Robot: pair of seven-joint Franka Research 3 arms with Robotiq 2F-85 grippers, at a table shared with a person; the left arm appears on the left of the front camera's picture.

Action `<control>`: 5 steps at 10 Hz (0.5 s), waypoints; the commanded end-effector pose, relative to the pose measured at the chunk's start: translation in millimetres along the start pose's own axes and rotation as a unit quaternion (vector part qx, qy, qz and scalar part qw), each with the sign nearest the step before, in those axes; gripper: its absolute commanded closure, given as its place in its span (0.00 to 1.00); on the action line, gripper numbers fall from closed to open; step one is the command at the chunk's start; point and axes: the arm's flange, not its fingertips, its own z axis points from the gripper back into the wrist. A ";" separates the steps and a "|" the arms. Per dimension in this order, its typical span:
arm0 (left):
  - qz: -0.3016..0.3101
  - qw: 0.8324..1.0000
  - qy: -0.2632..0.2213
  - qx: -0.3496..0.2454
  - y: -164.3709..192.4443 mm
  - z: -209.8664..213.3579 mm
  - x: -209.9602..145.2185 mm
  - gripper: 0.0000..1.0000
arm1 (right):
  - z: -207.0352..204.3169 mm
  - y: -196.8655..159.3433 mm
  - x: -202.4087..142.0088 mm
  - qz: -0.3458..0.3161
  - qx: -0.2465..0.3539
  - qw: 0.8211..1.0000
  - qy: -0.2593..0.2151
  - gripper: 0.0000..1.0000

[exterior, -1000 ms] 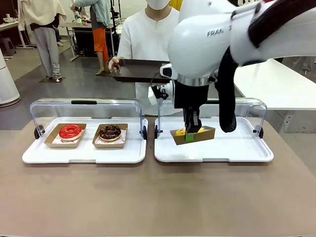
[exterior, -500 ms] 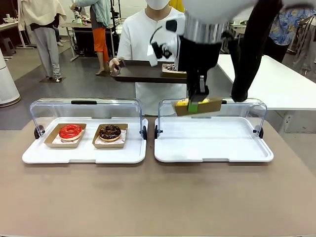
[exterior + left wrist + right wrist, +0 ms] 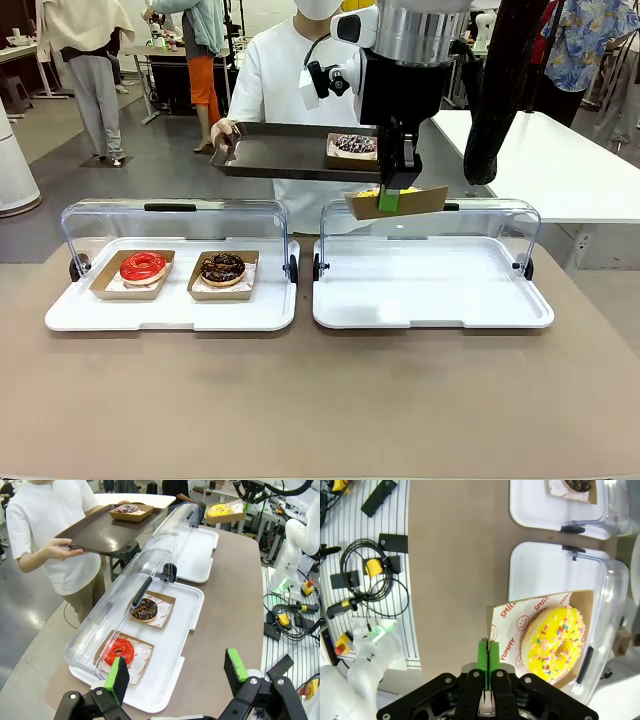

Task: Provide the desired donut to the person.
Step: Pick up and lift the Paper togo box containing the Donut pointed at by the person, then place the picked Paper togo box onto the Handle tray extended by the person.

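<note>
Right claw (image 3: 390, 198) clamped on yellow donut's cardboard tray (image 3: 397, 201), beside person's brown tray (image 3: 285, 153); left claw (image 3: 175, 672) agape.

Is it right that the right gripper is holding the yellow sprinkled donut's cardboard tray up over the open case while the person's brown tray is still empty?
Not quite. The person's brown tray already carries a chocolate sprinkled donut in its own cardboard tray, as the front view shows. The rest holds: the right gripper is shut on the yellow donut's cardboard tray, above the open case.

red donut (image 3: 143, 266) beside chocolate donut (image 3: 222, 267) (both in card trays).
</note>
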 end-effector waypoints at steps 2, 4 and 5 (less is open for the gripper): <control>-0.002 1.000 -0.001 -0.001 -1.5 1.0 1.2 0.00 | 0.5 6.9 -0.8 -0.008 -0.004 1.000 0.004 1.00; -0.002 1.000 -0.001 -0.001 -1.5 1.0 1.2 0.00 | 0.5 6.9 -0.8 -0.008 -0.004 1.000 0.004 1.00; -0.002 1.000 -0.001 -0.001 -1.5 1.0 1.2 0.00 | 0.5 6.9 -0.8 -0.008 -0.004 1.000 0.004 1.00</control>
